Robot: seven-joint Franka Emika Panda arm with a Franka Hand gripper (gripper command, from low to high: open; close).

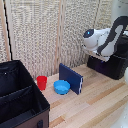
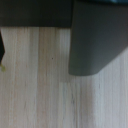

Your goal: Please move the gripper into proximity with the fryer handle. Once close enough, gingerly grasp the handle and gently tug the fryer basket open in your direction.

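Note:
In the exterior view the bulky white arm (image 1: 102, 37) bends down over the boxy black air fryer (image 1: 114, 66) at the exterior view's right. The gripper (image 1: 101, 55) hangs at the fryer's front upper edge, and its fingers are too small and blurred to make out. The fryer basket front is not distinct there. In the wrist view a dark grey bar, seemingly the fryer handle (image 2: 95, 40), juts from a black face (image 2: 35, 12) over the wooden table (image 2: 45, 85). Only a dark sliver (image 2: 1, 50) shows at that picture's edge, and no fingertips are clear.
A large black fabric bin with dividers (image 1: 20, 97) stands at the exterior view's left. A red cup (image 1: 42, 82), a blue bowl (image 1: 61, 87) and an upright dark blue panel (image 1: 71, 78) stand mid-table. A woven screen (image 1: 45, 30) lines the back.

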